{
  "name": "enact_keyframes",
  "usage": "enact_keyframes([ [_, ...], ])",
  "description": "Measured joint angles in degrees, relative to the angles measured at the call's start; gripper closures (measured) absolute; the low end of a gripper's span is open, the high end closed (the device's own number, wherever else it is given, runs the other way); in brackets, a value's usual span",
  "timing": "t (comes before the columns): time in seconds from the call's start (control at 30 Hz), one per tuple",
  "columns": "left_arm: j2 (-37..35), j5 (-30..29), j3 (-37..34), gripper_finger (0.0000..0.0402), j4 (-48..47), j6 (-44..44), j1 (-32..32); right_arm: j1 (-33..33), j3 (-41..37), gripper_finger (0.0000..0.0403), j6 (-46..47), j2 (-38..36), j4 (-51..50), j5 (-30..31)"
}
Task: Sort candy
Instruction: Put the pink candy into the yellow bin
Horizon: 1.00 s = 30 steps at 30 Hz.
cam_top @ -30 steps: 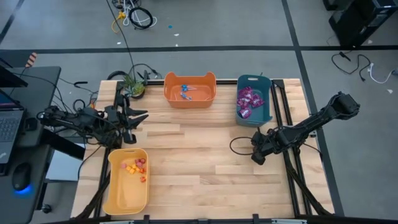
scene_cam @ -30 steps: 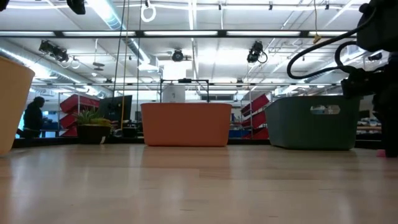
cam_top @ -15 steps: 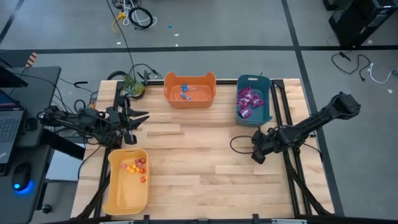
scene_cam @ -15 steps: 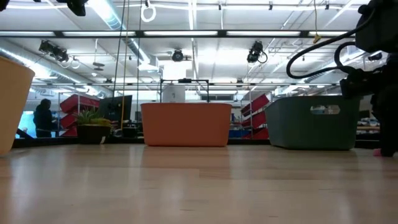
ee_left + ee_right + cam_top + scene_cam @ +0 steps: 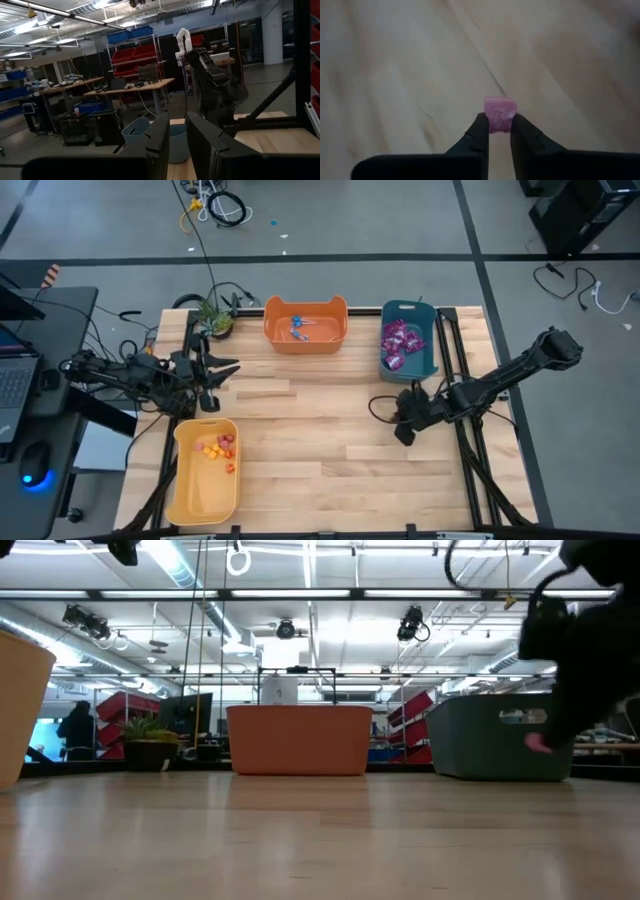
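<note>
High view: orange bin point(image 5: 305, 323) with blue lollipops point(image 5: 298, 329), teal bin point(image 5: 408, 353) with purple packets point(image 5: 397, 343), yellow bin point(image 5: 204, 470) with small pieces point(image 5: 219, 450). Right gripper point(image 5: 498, 131) jaws pinching pink candy point(image 5: 500, 114) over wooden tabletop point(image 5: 320, 450); left gripper point(image 5: 177, 142) jaws slightly apart, empty.

Three bins point(image 5: 305, 323) ring the bare table point(image 5: 320, 440) middle.

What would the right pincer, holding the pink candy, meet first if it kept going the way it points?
Probably the bare wooden table: the right pincer, shut on the pink candy, faces only tabletop; how far off is unclear.
</note>
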Motion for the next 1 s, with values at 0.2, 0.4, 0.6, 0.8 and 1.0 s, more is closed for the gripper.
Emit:
enact_keyframes([
  [0.2, 0.00, 0.00, 0.00, 0.0335, 0.71, -0.10, 0.00, -0.66, 0.11, 0.0363, -10.97, 2.83, 21.51, 5.27],
  [0.4, 0.02, 0.01, 0.00, 0.0335, 0.67, -2.51, 0.00, -2.37, 0.17, 0.0370, -24.81, 10.49, 46.49, 6.74],
  [0.6, 0.02, 0.02, 0.00, 0.0335, 0.38, -3.83, 0.02, -4.56, 3.25, 0.0371, -32.95, 21.45, 61.91, 4.51],
  [0.8, 0.02, 0.04, 0.00, 0.0335, -0.75, -5.27, 0.01, -7.03, 16.03, 0.0370, -39.40, 33.32, 62.18, -2.32],
  [1.0, 0.02, 0.04, 0.00, 0.0335, -0.77, -5.81, 0.00, -8.65, 31.14, 0.0370, -48.25, 43.11, 62.30, -8.94],
])
